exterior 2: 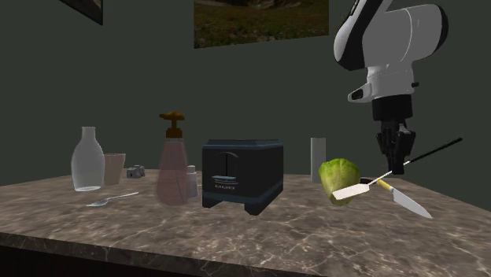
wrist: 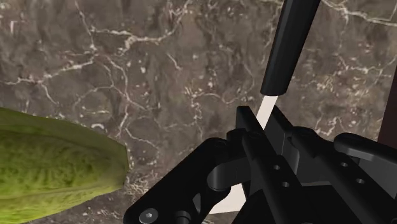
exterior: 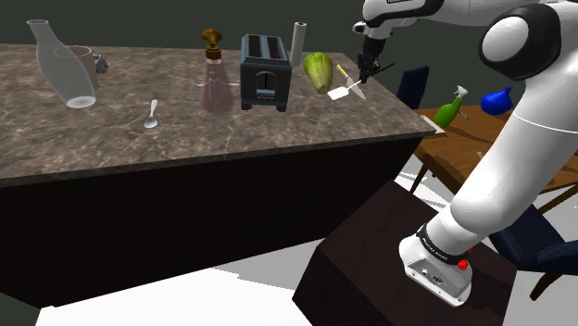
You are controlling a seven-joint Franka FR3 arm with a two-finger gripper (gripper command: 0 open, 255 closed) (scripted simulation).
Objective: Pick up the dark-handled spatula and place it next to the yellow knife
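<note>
We see a dim scene: the marble counter (exterior: 185, 139) around the toaster (exterior: 264, 72) is softly, evenly lit with faint shadows, while the counter's front below the toaster is nearly black and the wall (exterior 2: 142, 79) behind it murky grey-green. Well to the toaster's side, the white arm (exterior: 519, 176) is brightest, shaded underneath; the gripper (wrist: 262, 124) and the spatula (wrist: 289, 51) handle it clasps show as flat black.

Black hand (wrist: 262, 127) clamped on spatula (wrist: 289, 48): pale shaft pinched between fingers, black handle sticking out beyond hand, pale blade partly visible under hand. Green leafy lettuce (wrist: 57, 162) beside hand, apart from it. Dark white-veined marbled counter (wrist: 127, 63) beneath hand.
</note>
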